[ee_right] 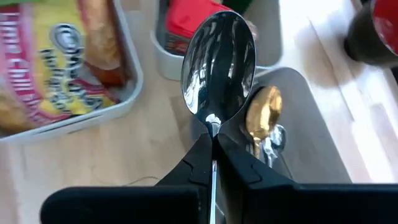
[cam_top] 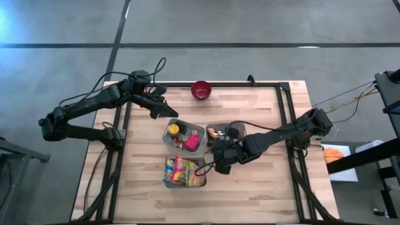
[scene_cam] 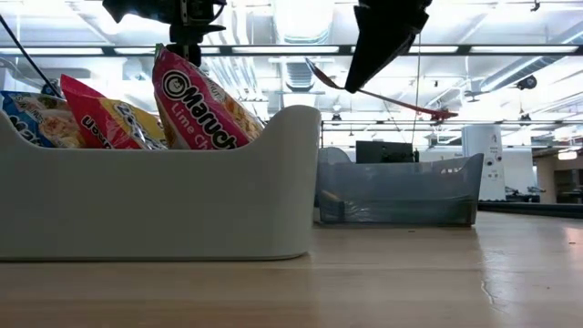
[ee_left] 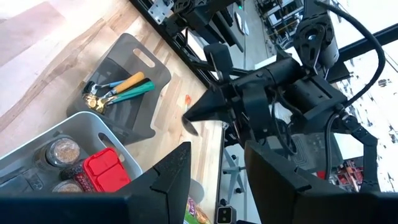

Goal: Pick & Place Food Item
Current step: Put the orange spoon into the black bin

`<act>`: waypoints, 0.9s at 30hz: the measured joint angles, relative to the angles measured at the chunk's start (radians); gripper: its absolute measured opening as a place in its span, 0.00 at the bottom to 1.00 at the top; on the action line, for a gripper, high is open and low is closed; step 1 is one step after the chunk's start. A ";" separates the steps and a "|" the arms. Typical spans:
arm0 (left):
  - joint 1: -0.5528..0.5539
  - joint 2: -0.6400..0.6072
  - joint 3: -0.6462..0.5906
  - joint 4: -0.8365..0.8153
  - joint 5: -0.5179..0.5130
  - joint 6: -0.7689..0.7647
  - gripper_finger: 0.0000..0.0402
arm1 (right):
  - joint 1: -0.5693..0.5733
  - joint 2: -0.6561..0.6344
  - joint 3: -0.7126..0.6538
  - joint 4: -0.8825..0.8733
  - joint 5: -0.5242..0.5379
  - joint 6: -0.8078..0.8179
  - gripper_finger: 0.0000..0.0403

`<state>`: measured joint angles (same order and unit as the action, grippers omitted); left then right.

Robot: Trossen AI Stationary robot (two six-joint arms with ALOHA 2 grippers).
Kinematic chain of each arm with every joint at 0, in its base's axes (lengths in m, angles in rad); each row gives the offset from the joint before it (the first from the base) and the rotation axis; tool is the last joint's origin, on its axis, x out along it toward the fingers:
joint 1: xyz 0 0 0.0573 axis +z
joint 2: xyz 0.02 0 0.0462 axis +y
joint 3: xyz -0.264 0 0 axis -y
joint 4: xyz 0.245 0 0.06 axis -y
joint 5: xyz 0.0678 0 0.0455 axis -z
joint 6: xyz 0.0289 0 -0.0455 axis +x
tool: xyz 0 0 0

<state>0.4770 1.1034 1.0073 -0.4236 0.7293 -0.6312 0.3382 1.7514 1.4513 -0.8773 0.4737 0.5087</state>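
Right gripper (ee_right: 214, 146) is clamped tight on a silver spoon (ee_right: 217, 62), bowl projecting just beyond the fingertips, held above the grey cutlery tray (ee_right: 311, 155) beside the white bin (cam_top: 167, 181) of noodle packets (cam_top: 181, 172). Left gripper (cam_top: 164, 111) hangs partly parted and empty, near the red bowl (cam_top: 201, 90).
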 joint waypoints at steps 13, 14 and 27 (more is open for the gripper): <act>0.000 0.000 0.000 0.000 0.000 0.000 0.38 | -0.064 -0.006 0.000 -0.052 -0.097 0.072 0.02; 0.000 0.000 0.000 0.000 0.000 0.000 0.38 | -0.072 -0.006 0.000 -0.056 -0.106 0.093 0.02; 0.000 0.000 0.000 0.000 0.000 0.003 0.38 | -0.168 -0.006 -0.011 -0.087 -0.242 0.113 0.02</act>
<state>0.4770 1.1034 1.0073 -0.4238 0.7292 -0.6277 0.1698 1.7451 1.4401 -0.9644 0.2316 0.6216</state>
